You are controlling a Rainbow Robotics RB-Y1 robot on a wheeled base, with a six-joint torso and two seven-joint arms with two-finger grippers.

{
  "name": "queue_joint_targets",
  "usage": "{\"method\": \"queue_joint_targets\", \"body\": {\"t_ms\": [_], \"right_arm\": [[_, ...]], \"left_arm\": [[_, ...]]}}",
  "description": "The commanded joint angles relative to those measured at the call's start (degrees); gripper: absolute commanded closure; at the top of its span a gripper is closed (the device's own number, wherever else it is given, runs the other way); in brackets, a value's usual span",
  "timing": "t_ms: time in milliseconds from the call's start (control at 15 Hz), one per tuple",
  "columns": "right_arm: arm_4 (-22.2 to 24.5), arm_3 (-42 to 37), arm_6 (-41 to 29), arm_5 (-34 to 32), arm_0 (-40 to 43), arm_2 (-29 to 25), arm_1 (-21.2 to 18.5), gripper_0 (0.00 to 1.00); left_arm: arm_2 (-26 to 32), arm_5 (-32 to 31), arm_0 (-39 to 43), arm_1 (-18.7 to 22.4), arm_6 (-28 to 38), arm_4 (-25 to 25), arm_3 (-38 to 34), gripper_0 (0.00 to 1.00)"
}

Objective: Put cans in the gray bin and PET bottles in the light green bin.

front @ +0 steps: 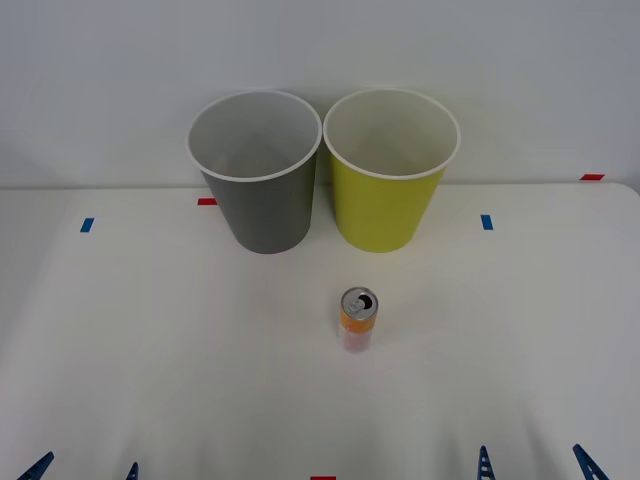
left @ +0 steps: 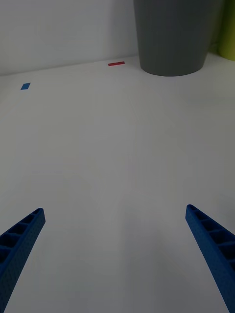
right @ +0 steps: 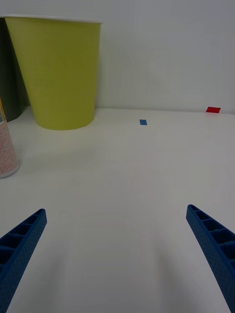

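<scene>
Front view. Nearest the camera we list two pairs of blue ribbed fingertips at the near edge of the white table (front: 120,350): the left gripper (front: 84,466) at the left corner and the right gripper (front: 535,462) toward the right, each with its fingers spread wide and holding nothing. Beyond them, near the table's middle, we record the can (front: 357,320), upright, silver pull-tab top, orange band over a pale body. It stands apart from both bins, in front of the light green bin (front: 388,185). The gray bin (front: 257,175) stands just beside it on the left, the white rims close together; both are upright at the far edge against the wall. Blue tape marks (front: 87,225) and red tape marks (front: 207,201) lie on the table.

Right wrist view. We note the right gripper's two fingers (right: 22,244) parted, bare table between them. The can's lower body (right: 7,146) shows at the edge, with the light green bin (right: 58,73) behind it and a sliver of the gray bin (right: 10,73) beside that.

Left wrist view. We note the left gripper's fingers (left: 210,244) likewise parted over bare table, the gray bin (left: 174,36) well ahead.
</scene>
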Motion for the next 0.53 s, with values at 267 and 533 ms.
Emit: {"method": "queue_joint_targets", "body": {"t_ms": [267,533], "right_arm": [[0.0,0.0,0.0,0.0,0.0,0.0,0.0,0.00],[0.3,1.1,0.2,-0.1,-1.0,0.4,0.2,0.00]], "left_arm": [[0.0,0.0,0.0,0.0,0.0,0.0,0.0,0.00],[0.0,0.0,0.0,0.0,0.0,0.0,0.0,0.00]]}}
